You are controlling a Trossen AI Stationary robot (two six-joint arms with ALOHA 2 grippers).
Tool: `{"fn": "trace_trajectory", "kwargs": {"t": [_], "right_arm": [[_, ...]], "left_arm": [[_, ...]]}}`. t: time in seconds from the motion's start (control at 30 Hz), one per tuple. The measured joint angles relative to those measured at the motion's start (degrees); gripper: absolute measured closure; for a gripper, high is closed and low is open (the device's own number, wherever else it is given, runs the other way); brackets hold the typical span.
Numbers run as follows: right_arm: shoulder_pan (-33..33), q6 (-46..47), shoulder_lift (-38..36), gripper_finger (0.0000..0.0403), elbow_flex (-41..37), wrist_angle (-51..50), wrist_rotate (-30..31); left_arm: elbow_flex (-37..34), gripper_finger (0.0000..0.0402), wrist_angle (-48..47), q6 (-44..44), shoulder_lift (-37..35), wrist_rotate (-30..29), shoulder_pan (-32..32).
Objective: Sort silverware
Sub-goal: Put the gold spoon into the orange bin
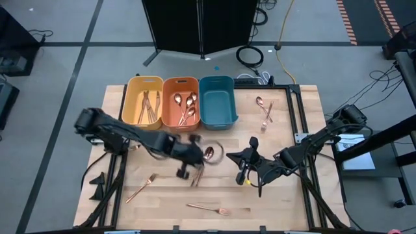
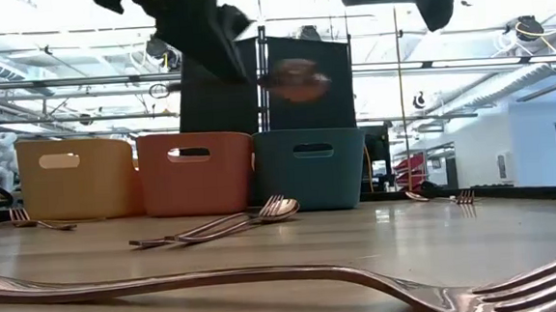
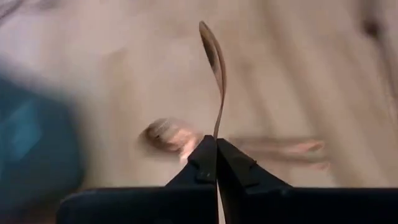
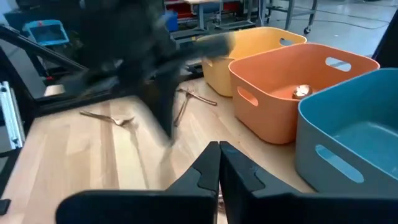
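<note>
- Holding a copper spoon (image 3: 214, 68) by its handle, our left pincer (image 1: 188, 170) hangs above the table (image 1: 286, 201) centre, fingers clamped on it.
- The spoon's long axis runs roughly level across the fingertips.
- The orange bin (image 1: 181, 102), already holding spoons, lies just beyond.
- Our right pincer (image 1: 247, 170) waits nearby, closed and empty.

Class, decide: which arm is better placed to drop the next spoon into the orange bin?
Left. Its tool is shut on a spoon near the orange bin; the right tool holds nothing.
</note>
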Motion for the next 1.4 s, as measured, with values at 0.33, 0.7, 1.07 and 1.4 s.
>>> {"fn": "trace_trajectory", "kwargs": {"t": [0.33,0.7,1.07,1.4], "right_arm": [[0.6,-1.2,0.0,0.0403,0.0,1.1,0.0],[0.6,-2.6,0.0,0.0403,0.0,3.9,-0.1],[0.6,-2.9,0.0,0.0403,0.0,4.4,-0.2],[0.6,-3.2,0.0,0.0403,0.0,4.1,-0.2]], "left_arm": [[-6.7,0.0401,-8.8,-24.2,-20.7,-18.6,16.6],[-11.3,0.0401,-5.6,-37.8,-19.0,-14.1,39.1],[-11.6,0.0402,0.8,-39.3,-8.4,-6.7,43.7],[-11.6,0.0401,0.8,-37.7,-6.6,-5.8,43.7]]}}
